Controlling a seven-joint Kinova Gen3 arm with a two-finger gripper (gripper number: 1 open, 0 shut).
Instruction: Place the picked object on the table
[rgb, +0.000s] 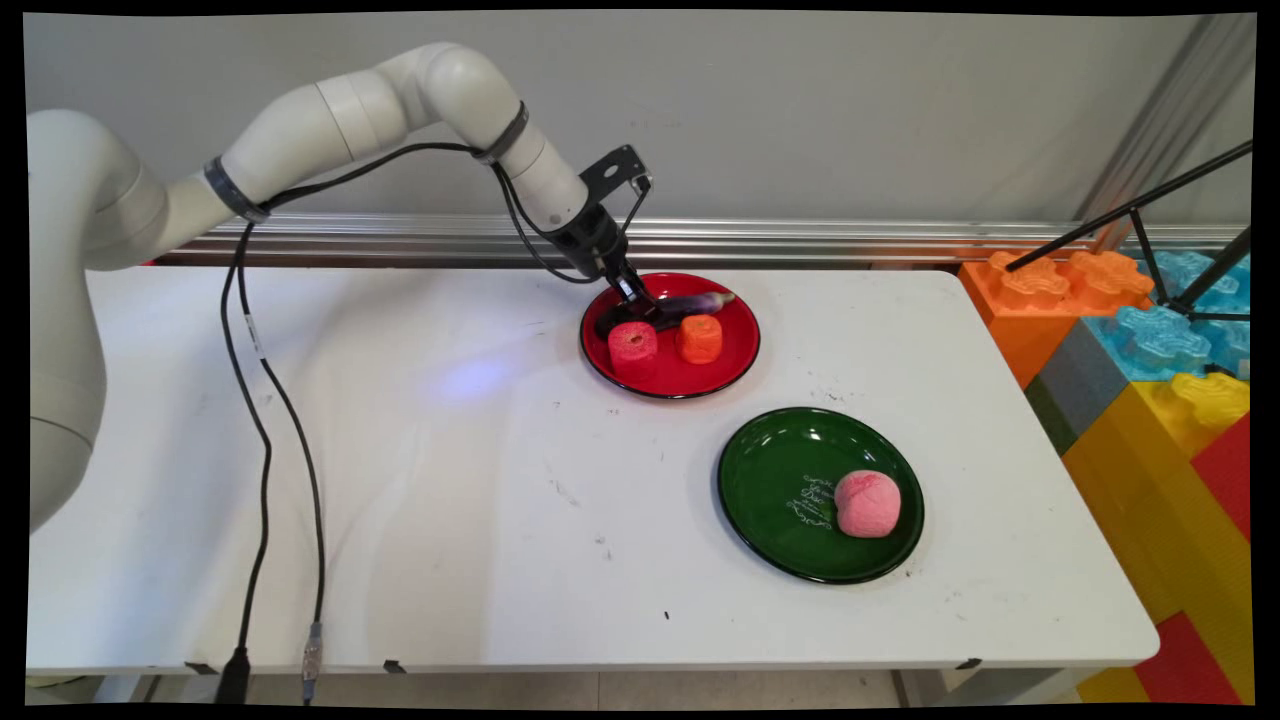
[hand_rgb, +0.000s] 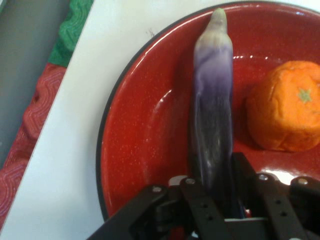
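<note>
Two plates sit on the white table (rgb: 400, 480), and we find the gripper (rgb: 640, 303) down over the red plate (rgb: 735, 365), at the plate's far left part. Between its two black fingers (hand_rgb: 243, 172) lies a purple eggplant (hand_rgb: 214, 100), and from the hand view we judge the fingers closed against its sides near the thick dark end, with no gap showing on either side of it. The eggplant's long axis runs straight away from the hand, its pale tapered tip pointing out toward the plate's rim; in the main view that same axis lies roughly left to right across the back of the plate, tip toward the right. So the fingers cross the eggplant's narrow width, not its length. We cannot tell whether it rests on the plate or is raised just off it.

Just beside the eggplant, on the near side in the main view, stand an orange piece (rgb: 699, 339) and a red piece (rgb: 633, 346), both on the same plate; the red one is closest to the gripper. The orange piece shows at the right in the hand view, apart from the eggplant.

Well apart, nearer the table's front right, a green plate (rgb: 770, 480) holds a pink peach (rgb: 867, 503). Coloured blocks (rgb: 1150, 340) stand beyond the table's right end.
</note>
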